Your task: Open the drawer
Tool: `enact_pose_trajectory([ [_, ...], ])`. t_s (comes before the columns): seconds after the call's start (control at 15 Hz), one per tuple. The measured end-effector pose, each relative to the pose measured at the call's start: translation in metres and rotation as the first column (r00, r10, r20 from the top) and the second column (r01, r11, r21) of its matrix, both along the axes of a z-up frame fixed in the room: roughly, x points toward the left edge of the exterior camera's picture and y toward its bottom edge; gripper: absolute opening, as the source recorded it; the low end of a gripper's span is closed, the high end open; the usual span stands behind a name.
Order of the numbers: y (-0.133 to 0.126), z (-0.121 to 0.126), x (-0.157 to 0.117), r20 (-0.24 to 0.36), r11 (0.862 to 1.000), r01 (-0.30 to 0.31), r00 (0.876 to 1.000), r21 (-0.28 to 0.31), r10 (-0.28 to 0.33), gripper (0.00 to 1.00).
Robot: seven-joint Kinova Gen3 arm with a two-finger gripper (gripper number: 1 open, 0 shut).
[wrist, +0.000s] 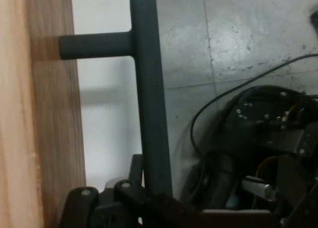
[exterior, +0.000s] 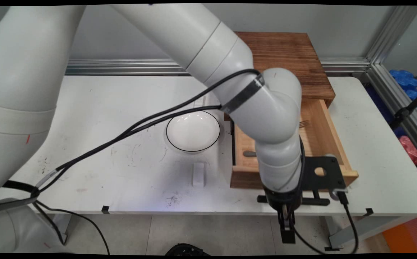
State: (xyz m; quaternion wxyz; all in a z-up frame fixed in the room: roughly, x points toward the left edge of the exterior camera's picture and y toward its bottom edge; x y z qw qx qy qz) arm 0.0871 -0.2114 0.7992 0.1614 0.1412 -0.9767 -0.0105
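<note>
So there's the white table point(exterior: 97, 118), pretty scuffed up, and toward its far right sits a dark-stained wooden drawer box point(exterior: 284, 54) with its light wooden drawer point(exterior: 320, 140) pulled out toward the near edge. Inside the drawer you can spot a metal fork point(exterior: 305, 124) toward the far end and a greyish utensil handle point(exterior: 250, 154) on the left side; the arm hides the rest. Left of the drawer is a white round bowl with a thin black rim point(exterior: 193, 130), and nearer than that a small white block point(exterior: 198, 174). The black two-finger gripper point(exterior: 287, 219) hangs just off the table's near edge, right at the drawer's black bar handle point(wrist: 149, 114). Honestly can't tell if the fingers are clamped on that bar or not.
</note>
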Motion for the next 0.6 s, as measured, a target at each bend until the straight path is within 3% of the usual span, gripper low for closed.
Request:
enact_pose_trajectory([
  [0.6,0.035,0.009,-0.007,-0.020,1.000,-0.006,1.000,-0.008,0.006,1.00],
])
